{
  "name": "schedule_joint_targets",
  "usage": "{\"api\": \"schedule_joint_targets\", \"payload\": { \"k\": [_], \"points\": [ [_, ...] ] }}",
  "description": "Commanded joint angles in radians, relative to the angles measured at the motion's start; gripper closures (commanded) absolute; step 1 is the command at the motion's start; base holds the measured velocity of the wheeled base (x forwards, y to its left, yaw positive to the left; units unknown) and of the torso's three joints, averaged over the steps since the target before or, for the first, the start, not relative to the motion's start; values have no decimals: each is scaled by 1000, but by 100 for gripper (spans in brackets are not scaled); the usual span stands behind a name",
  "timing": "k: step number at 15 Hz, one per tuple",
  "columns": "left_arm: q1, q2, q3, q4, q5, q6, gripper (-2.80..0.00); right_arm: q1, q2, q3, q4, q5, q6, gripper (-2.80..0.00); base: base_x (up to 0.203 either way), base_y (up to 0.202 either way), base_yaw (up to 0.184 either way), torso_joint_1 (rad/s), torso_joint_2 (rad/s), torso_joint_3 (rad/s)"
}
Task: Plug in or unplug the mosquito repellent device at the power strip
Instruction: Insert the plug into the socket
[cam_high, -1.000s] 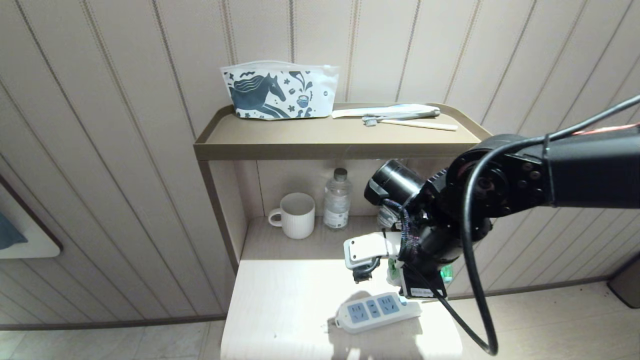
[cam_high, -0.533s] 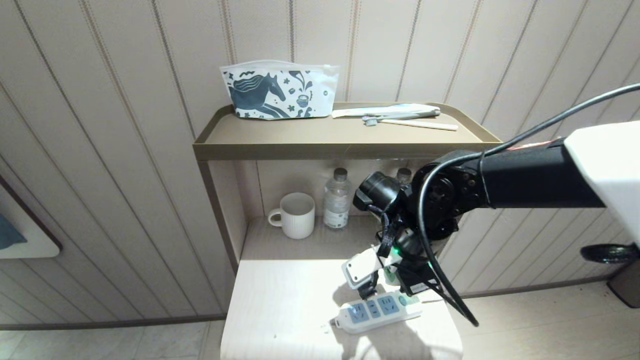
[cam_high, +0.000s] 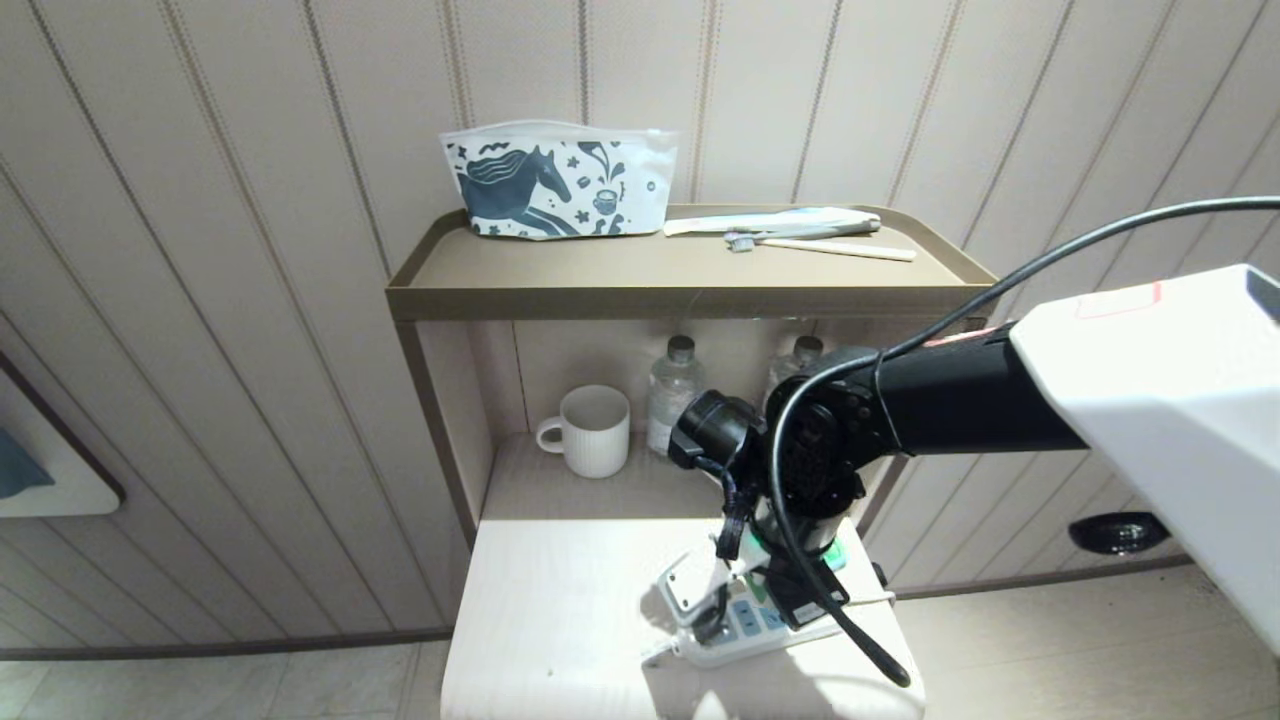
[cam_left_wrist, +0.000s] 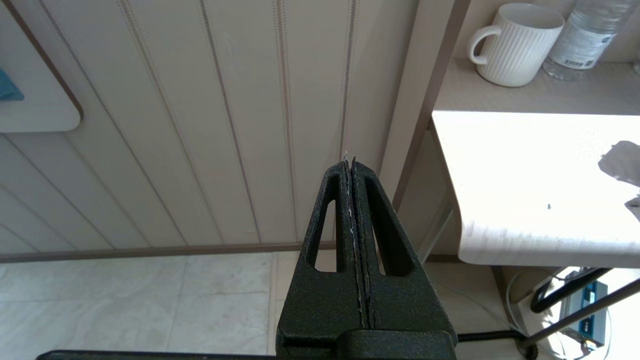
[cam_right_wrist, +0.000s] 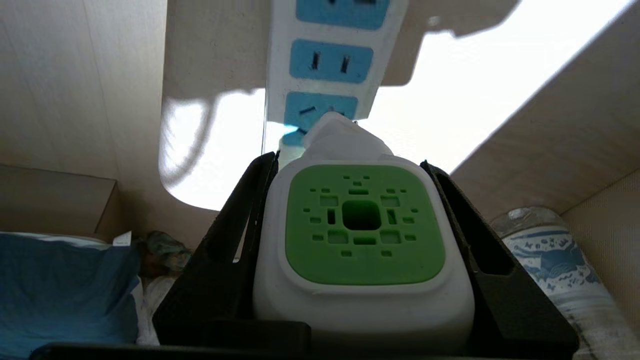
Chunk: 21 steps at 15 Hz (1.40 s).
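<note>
Between the two black fingers of the right gripper (cam_right_wrist: 360, 165) sits the mosquito repellent device (cam_right_wrist: 361, 240), clamped by its white side walls with the green vented face turned back toward the wrist. The jaws stand roughly half open, closed only as far as the width of the body allows. Holding it by the flanks leaves the plug end free and pointing ahead, which is the orientation an insertion requires.

Just past the device's front end lies the power strip (cam_right_wrist: 332, 55), flat on the pale tabletop (cam_high: 560, 600) with its blue sockets facing up. The nearest socket (cam_right_wrist: 320, 109) is immediately before the plug end; whether the pins have entered it cannot be told, since the body hides them. In the head view the right gripper (cam_high: 775, 590) is low over the strip (cam_high: 740, 635) near the table's front right corner, the arm reaching in from the right. This reads as the final approach of plugging in, with alignment of pins to slots the critical requirement.

A thin white cord (cam_high: 860, 602) leaves the strip's far end toward the right edge. Behind, on the lower shelf, stand a ribbed white mug (cam_high: 592, 430) and clear water bottles (cam_high: 674, 395).

The left gripper (cam_left_wrist: 353, 167) is parked beside the table, above the floor, fingers pressed together and empty.
</note>
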Motion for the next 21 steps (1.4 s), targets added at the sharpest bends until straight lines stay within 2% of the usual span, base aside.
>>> {"api": "schedule_joint_targets", "payload": {
  "k": [1,6,9,18,21],
  "points": [
    [-1,2,0,1,0,0,0,7,26,-8,5,0,-8,0,0,0,0,0,0,0],
    [0,2,0,1,0,0,0,7,31,-6,8,1,-38,0,0,0,0,0,0,0],
    [-1,2,-1,1,0,0,0,6,24,-12,14,0,-89,0,0,0,0,0,0,0],
    [0,2,0,1,0,0,0,9,22,-14,5,29,-103,0,0,0,0,0,0,0],
    [0,2,0,1,0,0,0,5,-1,-17,6,30,-228,0,0,0,0,0,0,0]
  ]
}}
